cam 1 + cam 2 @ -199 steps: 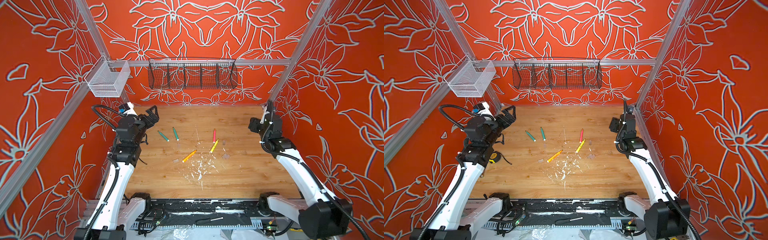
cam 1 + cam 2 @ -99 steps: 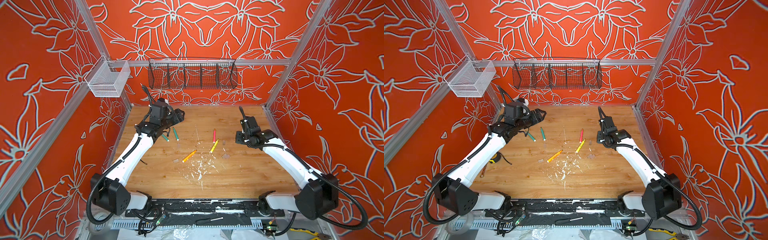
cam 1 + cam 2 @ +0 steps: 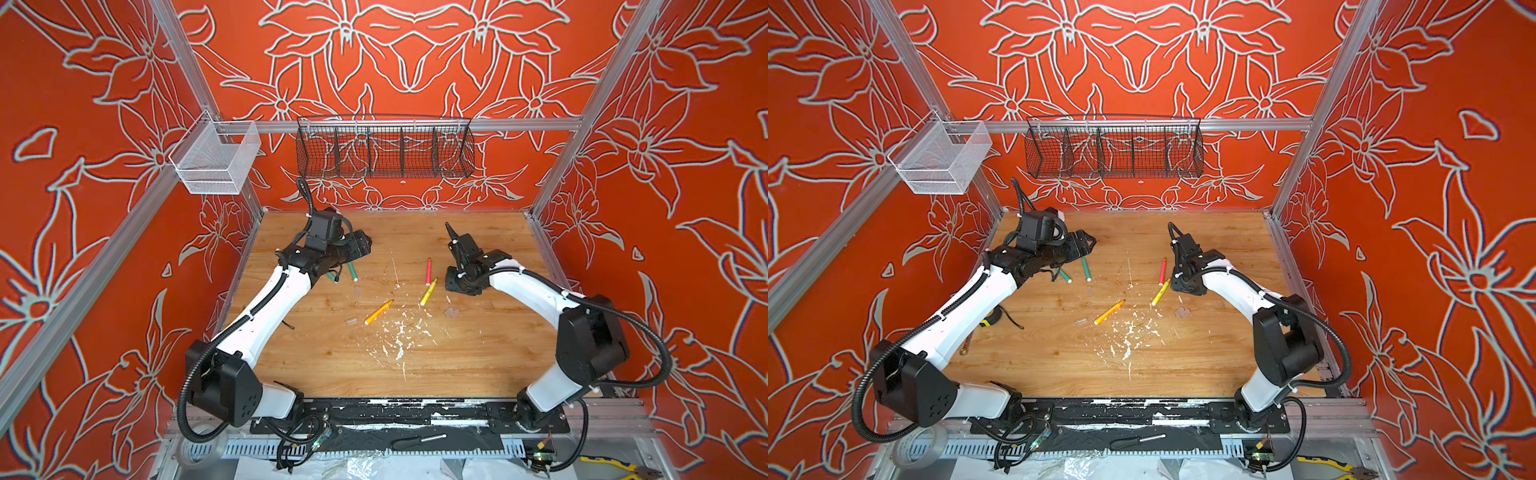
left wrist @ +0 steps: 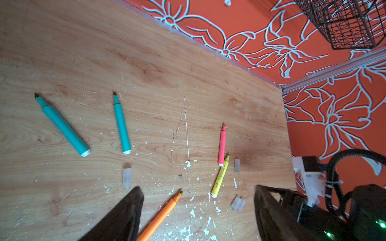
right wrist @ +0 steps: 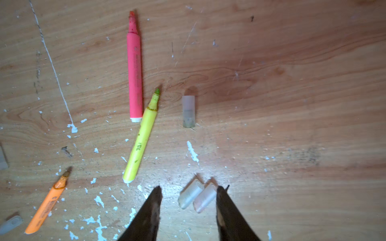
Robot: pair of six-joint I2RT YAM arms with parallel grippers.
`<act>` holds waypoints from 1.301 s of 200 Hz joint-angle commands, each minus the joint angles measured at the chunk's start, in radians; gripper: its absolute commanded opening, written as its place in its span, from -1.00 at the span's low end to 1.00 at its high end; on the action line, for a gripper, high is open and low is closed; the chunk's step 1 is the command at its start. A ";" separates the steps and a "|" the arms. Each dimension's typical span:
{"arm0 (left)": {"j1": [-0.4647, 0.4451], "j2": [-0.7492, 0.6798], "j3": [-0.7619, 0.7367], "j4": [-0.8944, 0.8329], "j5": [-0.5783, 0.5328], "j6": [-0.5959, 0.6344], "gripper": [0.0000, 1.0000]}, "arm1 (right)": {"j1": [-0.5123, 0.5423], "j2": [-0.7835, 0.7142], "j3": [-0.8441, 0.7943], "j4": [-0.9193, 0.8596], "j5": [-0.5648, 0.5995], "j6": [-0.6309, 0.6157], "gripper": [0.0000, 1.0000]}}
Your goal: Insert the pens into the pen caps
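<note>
straddles two touching pen caps [image 5: 197,197] with the right gripper [image 5: 189,187], jaws parted, nothing pinched, likely lining up one. hangs the left gripper [image 4: 197,187] wide, empty, over loose pens [image 4: 122,127] on the wood, likely to choose one for mating.

Between the spread fingers of the right gripper [image 5: 190,187] lie two pen caps [image 5: 191,197] side by side, the yellow pen [image 5: 141,137] crowds just outside one finger, and beyond the other finger the table [image 5: 292,129] is bare, with a lone cap [image 5: 188,111] ahead.
</note>
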 commanded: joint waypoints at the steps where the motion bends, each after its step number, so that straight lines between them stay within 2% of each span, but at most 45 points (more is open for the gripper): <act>1: -0.004 0.015 0.004 -0.009 0.017 -0.023 0.63 | 0.018 0.069 0.050 0.047 -0.041 0.087 -0.12; 19: -0.003 0.025 0.012 -0.013 0.041 -0.021 0.62 | 0.032 0.135 0.095 0.053 -0.051 0.090 -0.13; 47: 0.001 0.024 0.011 -0.018 0.019 -0.015 0.63 | 0.052 0.206 0.136 0.067 -0.060 0.096 -0.15; 118: 0.004 0.035 0.007 -0.010 0.043 -0.028 0.63 | 0.069 0.280 0.146 0.072 -0.038 0.107 -0.14; 213: 0.004 0.052 0.004 -0.003 0.078 -0.045 0.63 | 0.070 0.301 0.126 0.064 -0.016 0.076 -0.24; 260: 0.004 0.062 0.004 -0.001 0.095 -0.051 0.63 | 0.068 0.278 0.126 0.027 -0.007 0.003 -0.31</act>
